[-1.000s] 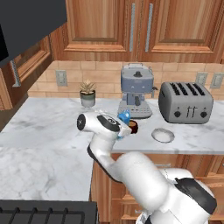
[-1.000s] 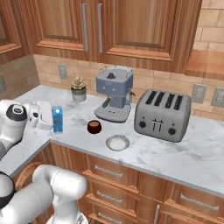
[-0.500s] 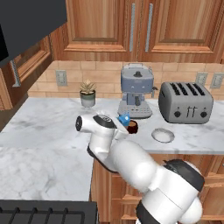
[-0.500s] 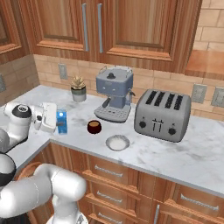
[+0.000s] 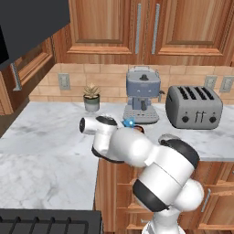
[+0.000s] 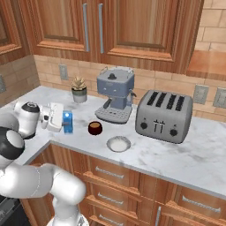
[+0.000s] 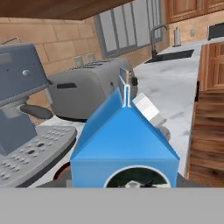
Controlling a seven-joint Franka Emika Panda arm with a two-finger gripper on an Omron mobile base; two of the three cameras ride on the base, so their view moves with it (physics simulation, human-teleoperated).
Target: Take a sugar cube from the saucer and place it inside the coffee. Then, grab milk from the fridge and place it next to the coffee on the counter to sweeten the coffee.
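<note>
Pincer (image 6: 62,121) of mine is clamped on the blue milk carton (image 6: 67,122), upright near the front edge of the marble surface (image 6: 185,152). Its round label (image 7: 136,179) carries no writing I can read. Just beside it sits the dark red coffee mug (image 6: 95,128), then the white saucer (image 6: 118,143), before the grey-blue coffee machine (image 6: 114,95).
</note>
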